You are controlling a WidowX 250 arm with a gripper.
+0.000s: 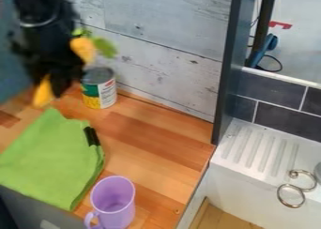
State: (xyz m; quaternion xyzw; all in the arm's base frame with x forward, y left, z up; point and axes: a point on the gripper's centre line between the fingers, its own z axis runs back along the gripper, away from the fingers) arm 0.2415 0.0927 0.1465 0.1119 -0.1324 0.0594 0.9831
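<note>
In the camera view, seems closed on a leafy toy, crosswise in the gripper at upper left, near a ribbed metal can. Looks light, perhaps smooth and slippery; best taken round the thick middle, clear of the thin leaves. Lower on the wooden bench, leads to soft, creased cloth and a hard, hollow mug.
</note>
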